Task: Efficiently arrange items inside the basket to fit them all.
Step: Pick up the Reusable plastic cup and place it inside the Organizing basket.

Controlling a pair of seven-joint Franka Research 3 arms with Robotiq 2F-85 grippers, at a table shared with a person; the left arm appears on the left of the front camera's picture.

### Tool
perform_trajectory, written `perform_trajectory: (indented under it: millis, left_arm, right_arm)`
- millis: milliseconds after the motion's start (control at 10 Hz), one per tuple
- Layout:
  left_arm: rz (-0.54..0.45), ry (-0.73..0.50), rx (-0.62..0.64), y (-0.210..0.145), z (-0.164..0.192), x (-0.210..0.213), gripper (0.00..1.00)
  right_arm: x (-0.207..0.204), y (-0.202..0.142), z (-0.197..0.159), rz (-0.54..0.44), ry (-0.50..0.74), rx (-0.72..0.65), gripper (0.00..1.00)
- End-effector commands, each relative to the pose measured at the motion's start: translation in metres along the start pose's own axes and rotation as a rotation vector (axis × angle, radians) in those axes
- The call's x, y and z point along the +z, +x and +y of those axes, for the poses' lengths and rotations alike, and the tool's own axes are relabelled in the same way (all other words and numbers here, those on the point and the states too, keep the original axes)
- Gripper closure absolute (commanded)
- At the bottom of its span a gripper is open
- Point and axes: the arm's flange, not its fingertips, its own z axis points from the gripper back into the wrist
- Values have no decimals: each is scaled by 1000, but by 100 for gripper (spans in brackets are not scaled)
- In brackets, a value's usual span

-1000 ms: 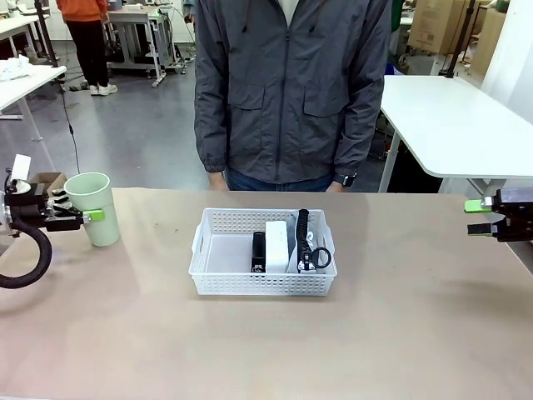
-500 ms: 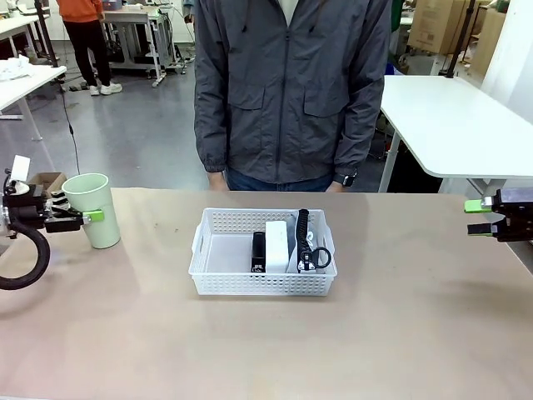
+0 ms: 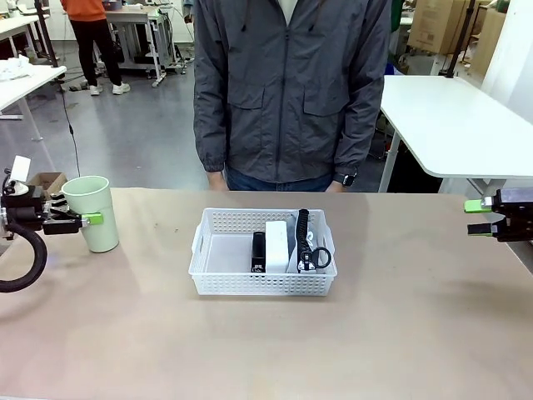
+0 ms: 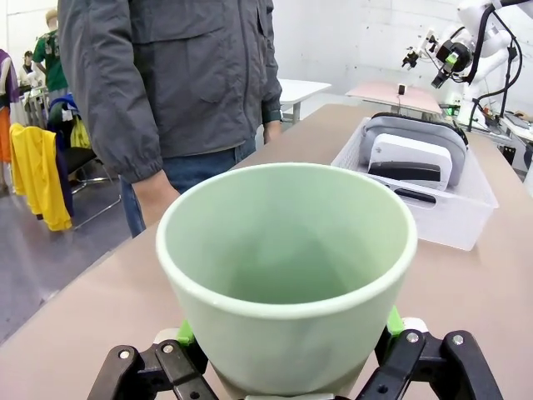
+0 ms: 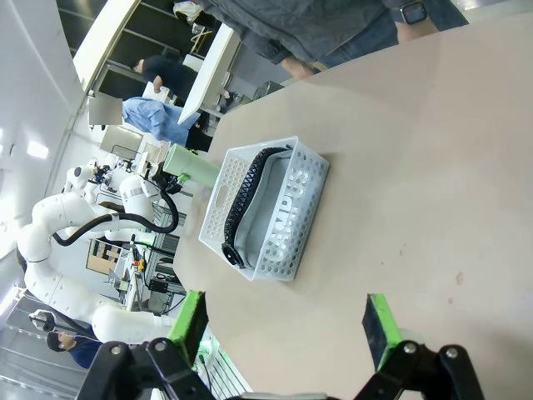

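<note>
Pale green cup [image 3: 92, 212] is way over by the left edge of the bench [image 3: 266, 350], pinched in my left tool [image 3: 83, 219]; in my left wrist view the green pads [image 4: 391, 321] sit against both sides of it, mouth up and facing the camera. That arm comes in low and level from the left edge, black cable looping under it.

White basket [image 3: 218, 279] sits mid-bench, nearer the far edge where the person [image 3: 291, 92] stands. Its left half is bare floor, so decent room there. Packed into the right half: black stapler [image 3: 258, 251], then the white box [image 3: 276, 246] beside it, then the grey pouch [image 3: 301, 247] standing on edge against the right wall with its black strap [image 3: 303, 227] along the top.

Plenty of bare bench all round the basket, front and both sides.

My right tool [image 3: 476, 217] hangs at the right edge, well apart from everything, fingers [image 5: 376, 327] spread with nothing between them, pointing back toward the basket.
</note>
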Motion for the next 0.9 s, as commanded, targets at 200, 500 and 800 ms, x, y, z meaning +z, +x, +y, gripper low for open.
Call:
perform_trajectory:
  millis: [200, 500, 800]
  left_arm:
    - [-14, -129, -44, 41, -60, 28, 100]
    - [-45, -184, -83, 83, -116, 51, 68]
    - [-146, -14, -67, 99, -134, 85, 100]
  right_arm:
    - [1, 1, 2, -10, 12, -21, 0]
    - [1, 1, 2, -10, 12, -21, 0]
    - [1, 1, 2, -10, 12, -21, 0]
